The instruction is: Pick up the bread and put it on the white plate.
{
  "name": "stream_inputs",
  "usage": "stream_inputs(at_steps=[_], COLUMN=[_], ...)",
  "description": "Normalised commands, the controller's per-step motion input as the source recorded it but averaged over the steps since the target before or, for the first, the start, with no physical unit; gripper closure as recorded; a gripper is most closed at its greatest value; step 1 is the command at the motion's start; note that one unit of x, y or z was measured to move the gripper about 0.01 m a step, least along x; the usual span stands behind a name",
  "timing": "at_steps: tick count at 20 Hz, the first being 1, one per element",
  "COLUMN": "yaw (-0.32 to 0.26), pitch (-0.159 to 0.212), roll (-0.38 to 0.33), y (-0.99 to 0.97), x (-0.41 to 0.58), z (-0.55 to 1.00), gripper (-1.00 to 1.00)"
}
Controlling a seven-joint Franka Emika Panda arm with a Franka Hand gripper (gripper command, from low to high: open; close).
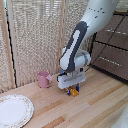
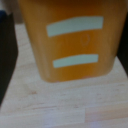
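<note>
The clamp [image 1: 74,91] stands low over the worktable [image 1: 95,107], fingers pointing down, with the toast [image 1: 74,90] between its closing blue-tipped fingers [image 1: 76,92]. The slab is not clear of the wood. In the wrist view the toast [image 2: 72,42] fills most of the picture, orange with two pale bars, over the worktable [image 2: 65,107]. The white crockery [image 1: 14,110] lies well apart at the exterior view's left. A pink mug [image 1: 44,79] stands between them, farther back.
</note>
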Motion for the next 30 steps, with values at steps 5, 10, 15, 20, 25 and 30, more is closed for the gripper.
stream_inputs(at_steps=[5,10,15,20,25,30], yaw=[-0.027,-0.054,-0.012,-0.021,-0.054,-0.009], pitch=[-0.038,0.000,0.002,-0.021,-0.062,-0.018], roll=[0.031,0.047,0.030,0.037,0.002,0.000], y=[0.00,0.05,0.24,0.69,0.86,0.92], x=[-0.043,-0.024,0.000,0.003,0.031,0.048], z=[0.40,0.99,1.00,0.91,0.64,0.38], gripper=[1.00,1.00,1.00,1.00,1.00,1.00])
